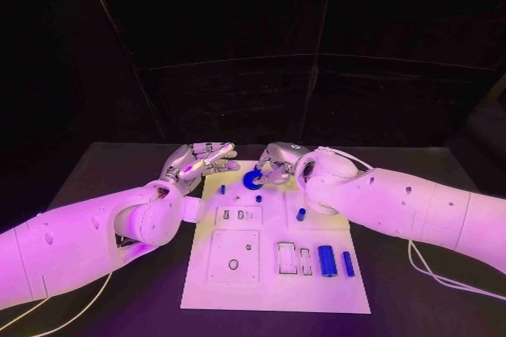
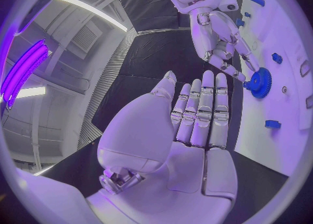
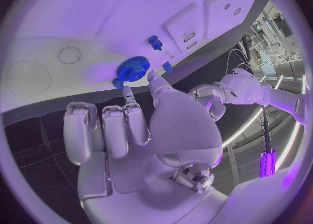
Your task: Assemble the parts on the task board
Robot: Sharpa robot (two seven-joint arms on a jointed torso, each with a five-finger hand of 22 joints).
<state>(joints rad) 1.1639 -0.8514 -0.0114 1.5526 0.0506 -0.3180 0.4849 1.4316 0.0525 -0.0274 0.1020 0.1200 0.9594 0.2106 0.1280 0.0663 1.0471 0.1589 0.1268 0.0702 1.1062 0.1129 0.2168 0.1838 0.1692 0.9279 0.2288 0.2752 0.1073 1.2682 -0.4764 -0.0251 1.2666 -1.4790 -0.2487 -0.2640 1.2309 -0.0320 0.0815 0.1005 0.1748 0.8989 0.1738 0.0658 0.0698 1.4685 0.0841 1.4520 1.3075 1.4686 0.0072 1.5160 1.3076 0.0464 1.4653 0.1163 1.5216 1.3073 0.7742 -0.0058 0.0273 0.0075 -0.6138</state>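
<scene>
Your right hand (image 1: 276, 161) sits at the far end of the task board (image 1: 276, 293), fingertips (image 3: 129, 92) touching the blue gear (image 1: 253, 180) that lies there on the white plate; whether the gear is truly pinched you cannot tell. Your left hand (image 1: 200, 161) hangs beside the board's far left corner, fingers straight and close together, palm bare, holding nothing. Near end of the board, on the white plate: two blue cylinders (image 1: 327, 261) lying side by side next to rectangular slots.

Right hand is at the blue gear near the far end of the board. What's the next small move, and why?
Probably press the blue gear gently down with the right hand: its fingertips touch the gear's rim on the task board, while the left hand hovers open beside the board.
</scene>
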